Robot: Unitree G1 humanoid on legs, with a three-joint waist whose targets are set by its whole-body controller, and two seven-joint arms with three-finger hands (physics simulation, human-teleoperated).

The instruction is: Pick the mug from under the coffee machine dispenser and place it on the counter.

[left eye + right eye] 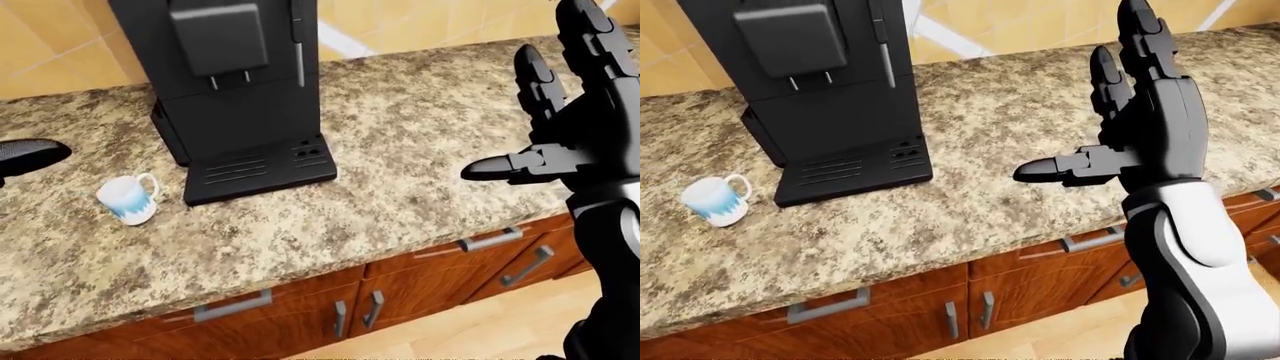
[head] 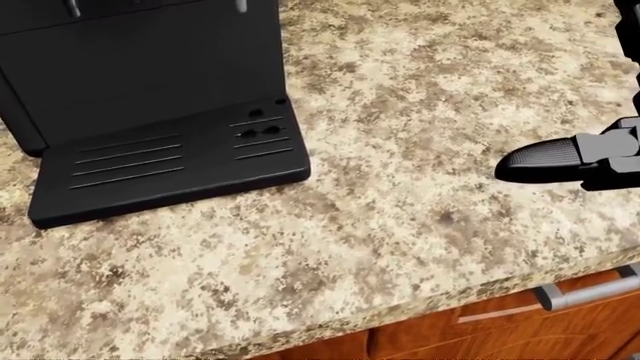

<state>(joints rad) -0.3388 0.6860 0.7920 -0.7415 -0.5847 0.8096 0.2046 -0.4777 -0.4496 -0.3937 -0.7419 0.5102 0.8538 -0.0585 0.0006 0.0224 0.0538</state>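
The white mug with a blue pattern [image 1: 128, 199] stands upright on the granite counter [image 1: 400, 150], just left of the coffee machine's drip tray [image 1: 258, 171]; it also shows in the right-eye view [image 1: 716, 201]. The black coffee machine [image 1: 235, 67] stands at the top left, and nothing stands under its dispenser [image 1: 220, 37]. My right hand [image 1: 1080, 112] is open with its fingers spread, raised above the counter to the right of the machine and far from the mug. Only a dark tip of my left hand [image 1: 30, 154] shows at the left edge, a little left of and above the mug.
Wooden cabinet doors with metal handles [image 1: 370, 307] run below the counter's edge. A tiled wall [image 1: 60, 45] rises behind the machine. The head view shows only the machine's lower body and drip tray [image 2: 160, 161], counter, part of the cabinets and my right thumb [image 2: 545, 157].
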